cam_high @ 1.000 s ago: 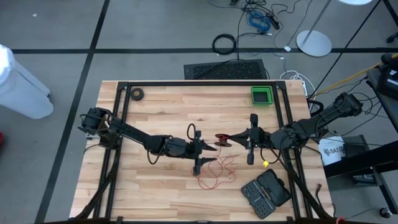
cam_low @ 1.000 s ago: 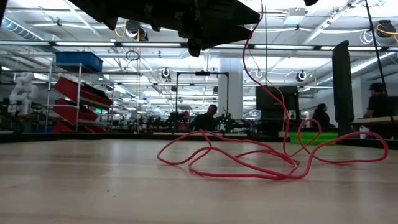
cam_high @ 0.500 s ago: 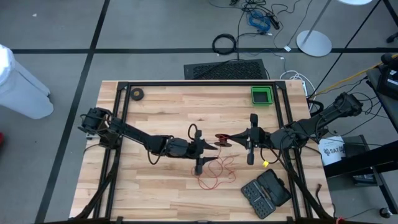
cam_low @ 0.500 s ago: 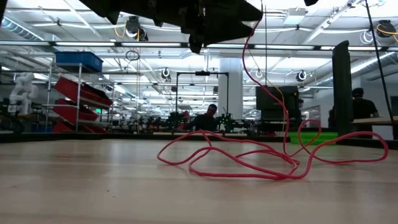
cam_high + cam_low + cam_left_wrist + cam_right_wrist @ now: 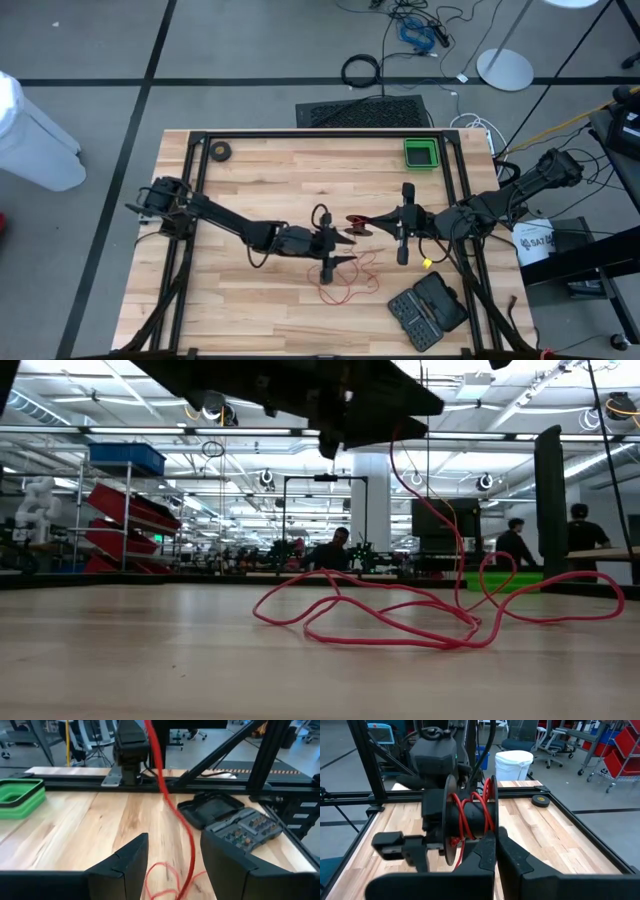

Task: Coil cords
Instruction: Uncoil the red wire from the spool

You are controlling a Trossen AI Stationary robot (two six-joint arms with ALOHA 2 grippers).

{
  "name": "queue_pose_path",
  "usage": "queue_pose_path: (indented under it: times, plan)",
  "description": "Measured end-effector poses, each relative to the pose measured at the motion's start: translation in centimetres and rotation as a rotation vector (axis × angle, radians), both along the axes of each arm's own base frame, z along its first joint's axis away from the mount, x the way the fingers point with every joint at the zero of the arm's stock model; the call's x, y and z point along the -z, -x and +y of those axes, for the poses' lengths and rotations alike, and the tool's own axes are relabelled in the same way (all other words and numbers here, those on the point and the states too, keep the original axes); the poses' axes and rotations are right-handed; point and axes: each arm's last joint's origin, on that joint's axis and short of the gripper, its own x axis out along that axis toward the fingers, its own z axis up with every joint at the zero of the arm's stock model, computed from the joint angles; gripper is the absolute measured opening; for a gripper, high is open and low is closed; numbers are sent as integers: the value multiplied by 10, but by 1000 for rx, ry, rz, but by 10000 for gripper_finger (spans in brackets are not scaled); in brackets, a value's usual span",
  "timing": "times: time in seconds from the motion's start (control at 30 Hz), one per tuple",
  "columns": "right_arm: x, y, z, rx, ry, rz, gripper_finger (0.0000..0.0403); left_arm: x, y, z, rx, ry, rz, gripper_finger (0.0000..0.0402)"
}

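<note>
Both grippers sit near the middle of the high view, facing each other over the wooden table (image 5: 250, 180). Coming in from the left of that frame, the left gripper (image 5: 345, 242) holds its two dark fingers (image 5: 125, 862) spread apart, with the red cord (image 5: 172, 807) running down through the gap between them; whether the strand touches either finger cannot be told. Reaching in from the right of the frame, the right gripper (image 5: 378, 224) has its fingers pressed together, and the small black reel (image 5: 467, 820) stands on edge right at their tips. Several turns of red cord wrap the reel's hub between its two black flanges. How the reel is held is hidden behind the fingers.

From the reel the cord drops to the table, where the unwound rest lies as a loose tangle of loops, lower centre in the high view and just below the two grippers. In the low view the same tangle spreads across the centre and right of the frame, one strand rising from it toward the dark arm at the top edge.

A green tray (image 5: 421, 153) sits at the upper right of the table, a black bit case (image 5: 428, 308) at the lower right, and a small black ring-shaped roll (image 5: 220, 152) at the upper left.
</note>
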Motion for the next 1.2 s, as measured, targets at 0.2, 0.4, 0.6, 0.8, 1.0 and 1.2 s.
queue_pose_path:
  times: [0.2, 0.4, 0.6, 0.8, 1.0, 1.2]
  plan:
    - [0, 0, 0, 0, 0, 1, 0, 0, -6, -2, 5, -7, 0, 187]
    - [0, 0, 0, -1, 3, 2, 0, -1, -5, -1, 8, -9, 11, 187]
    - [0, 0, 0, -7, 3, 2, 0, 2, -4, 0, 7, -21, 54, 187]
    - [0, 0, 1, -27, 1, 6, 0, -8, 1, 1, 6, -24, 69, 187]
    - [0, 0, 1, -28, 1, 5, 0, -13, 6, 2, 6, -32, 107, 187]
    - [0, 0, 1, -28, 1, 5, 0, -13, 7, 2, 7, -34, 113, 187]
